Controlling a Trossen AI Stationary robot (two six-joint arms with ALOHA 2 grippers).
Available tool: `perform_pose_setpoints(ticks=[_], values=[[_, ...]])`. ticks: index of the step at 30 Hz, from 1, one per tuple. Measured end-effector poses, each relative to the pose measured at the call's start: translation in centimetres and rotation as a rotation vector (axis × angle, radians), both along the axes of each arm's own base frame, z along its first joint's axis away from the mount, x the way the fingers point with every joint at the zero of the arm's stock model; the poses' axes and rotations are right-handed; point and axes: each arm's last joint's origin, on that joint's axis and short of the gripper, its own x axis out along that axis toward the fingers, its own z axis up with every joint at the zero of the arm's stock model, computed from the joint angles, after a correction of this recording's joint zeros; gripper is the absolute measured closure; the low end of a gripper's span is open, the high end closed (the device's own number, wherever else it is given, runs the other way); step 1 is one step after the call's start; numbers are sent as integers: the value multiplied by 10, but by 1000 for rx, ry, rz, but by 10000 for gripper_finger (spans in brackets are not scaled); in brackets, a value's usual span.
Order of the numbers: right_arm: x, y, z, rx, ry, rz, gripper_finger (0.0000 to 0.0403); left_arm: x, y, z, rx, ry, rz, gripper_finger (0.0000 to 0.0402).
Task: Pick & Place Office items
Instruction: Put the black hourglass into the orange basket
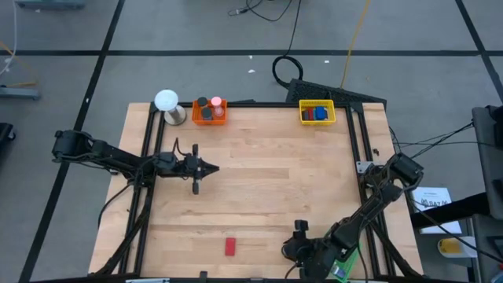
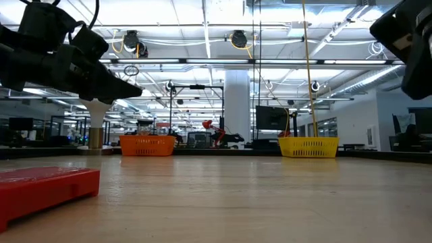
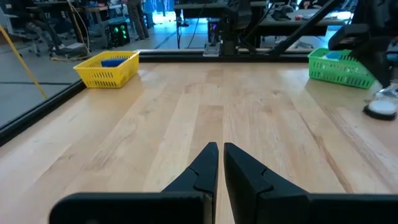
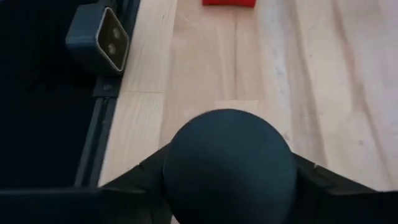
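Right hand (image 1: 299, 228) sits low at the near edge of the counter (image 1: 267, 181), right of centre. My right wrist view shows a black round disc (image 4: 229, 165) filling the space between the two fingers, with a finger pressing in on each side. I read that as the hand grasping the disc, though the clench may not be fully settled.

The one loose item I can find on the open boards is the red block (image 1: 230, 246), near the front edge and just left of the right hand. From above, its long axis runs near-to-far. In the wrist view it lies straight ahead of the fingers, a short way off.

The left hand (image 1: 196, 168) hovers over the left middle of the counter. Its fingers are clenched together on nothing, tips nearly touching in its own view. It is well apart from the red block. The right arm is plainly the nearer one.

The orange tray (image 1: 210, 111) is at the far edge, left of centre, and already holds a few pieces. The yellow tray (image 1: 317, 112) is at the far edge, right of centre, with blue pieces inside. A green tray (image 3: 341, 67) shows in the left wrist view and, partly under the right arm, from above.

My judgement: the disc has to travel from the near edge to a far tray, most of the counter's depth. Which tray takes discs I cannot tell for sure. Dark round pieces seem to be in the orange one.
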Motion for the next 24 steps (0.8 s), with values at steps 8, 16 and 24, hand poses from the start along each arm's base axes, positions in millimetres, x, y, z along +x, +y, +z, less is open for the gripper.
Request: perform_pose_setpoints(ticks=[8,16,24], values=[[17,-28,28,21,-40,-12,214,-2,6,2,-10,-9,63,371],[81,-141,45,-31,-81,-169,214,-9,15,9,9,-11,164,371],[121,-275,62,-74,-252,-275,214,-16,20,12,26,-3,280,371]])
